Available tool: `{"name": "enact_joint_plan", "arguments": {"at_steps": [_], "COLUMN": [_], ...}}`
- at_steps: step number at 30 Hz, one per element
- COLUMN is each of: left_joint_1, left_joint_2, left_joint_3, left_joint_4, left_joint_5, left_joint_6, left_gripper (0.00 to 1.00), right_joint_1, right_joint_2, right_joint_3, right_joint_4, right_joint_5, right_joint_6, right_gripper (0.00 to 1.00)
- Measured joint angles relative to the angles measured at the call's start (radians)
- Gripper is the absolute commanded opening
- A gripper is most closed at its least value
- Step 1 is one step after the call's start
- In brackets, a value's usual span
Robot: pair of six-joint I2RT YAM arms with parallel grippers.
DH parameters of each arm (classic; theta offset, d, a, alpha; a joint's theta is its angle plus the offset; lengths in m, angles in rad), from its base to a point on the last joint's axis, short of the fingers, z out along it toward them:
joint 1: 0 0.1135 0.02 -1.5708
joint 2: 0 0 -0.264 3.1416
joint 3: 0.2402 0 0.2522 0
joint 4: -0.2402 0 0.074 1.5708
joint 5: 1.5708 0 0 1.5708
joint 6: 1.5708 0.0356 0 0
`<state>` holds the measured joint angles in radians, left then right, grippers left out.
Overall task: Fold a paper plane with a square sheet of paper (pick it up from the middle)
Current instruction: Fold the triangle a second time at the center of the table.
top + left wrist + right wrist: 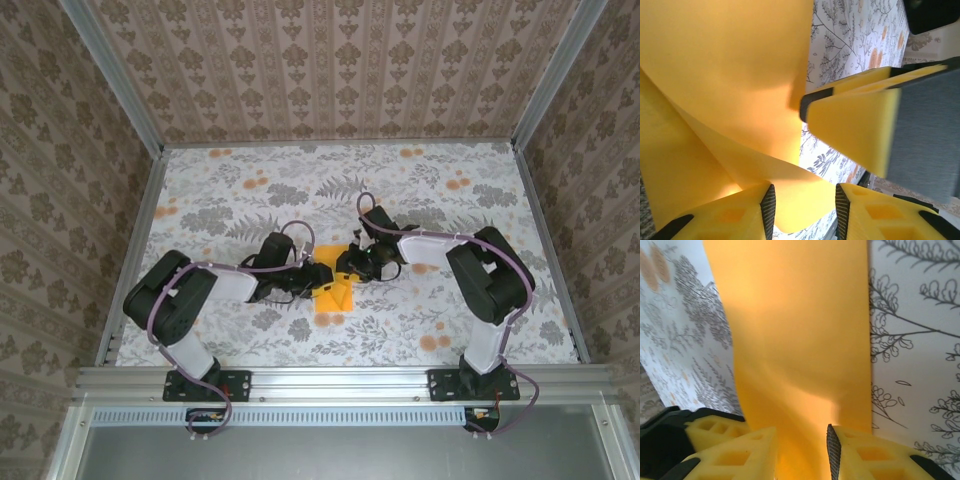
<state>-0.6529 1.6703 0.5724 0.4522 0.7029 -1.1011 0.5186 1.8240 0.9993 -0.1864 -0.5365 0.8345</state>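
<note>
**Sheet of paper, one.** I am seeing it lying on the table, about midway between the left and right edges and nearer the near edge than the far one. It is plain orange-yellow. It is not lying flat: in the left wrist view one layer is curling up and over another.

**Arms, two.** Both are reaching inward from the near edge, and their grippers are meeting over the sheet.

**Left gripper, one.** It is sitting at the sheet's left side. Its two yellow fingers are standing moderately apart. A loose curl of paper is hanging in the gap with table print showing below it, and I am seeing neither pad pressing it.

**Right gripper, one.** It is sitting at the sheet's far right part. In its own wrist view its two fingers are standing a narrow way apart. The paper is running under and between them and is wider than the gap, so I am reading the claw as parted and not clamping. One of its fingers is also showing in the left wrist view, with its tip just beside the paper's edge.

**Orange flower prints, several clusters.** They are scattered over the table's grey leaf pattern, and they are too blotchy for me to count exactly.

**Patterned walls, three.** They are standing along the left, far and right edges.
</note>
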Motion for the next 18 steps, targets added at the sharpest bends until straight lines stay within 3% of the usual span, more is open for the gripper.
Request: {"name": "enact_joint_plan", "arguments": {"at_steps": [7, 18], "left_joint_1": [0.002, 0.008], "left_joint_2": [0.014, 0.017], "left_joint_3": [0.0, 0.0], "left_joint_4": [-0.002, -0.002], "left_joint_5": [-0.003, -0.009], "left_joint_6": [-0.005, -0.006], "left_gripper": [0.36, 0.33], "right_joint_1": [-0.012, -0.002], "right_joint_2": [-0.075, -0.176], "right_joint_3": [-0.036, -0.122], "right_joint_4": [0.004, -0.029], "right_joint_5": [0.005, -0.003], "right_joint_6": [0.003, -0.134], "right_gripper": [0.35, 0.4]}}
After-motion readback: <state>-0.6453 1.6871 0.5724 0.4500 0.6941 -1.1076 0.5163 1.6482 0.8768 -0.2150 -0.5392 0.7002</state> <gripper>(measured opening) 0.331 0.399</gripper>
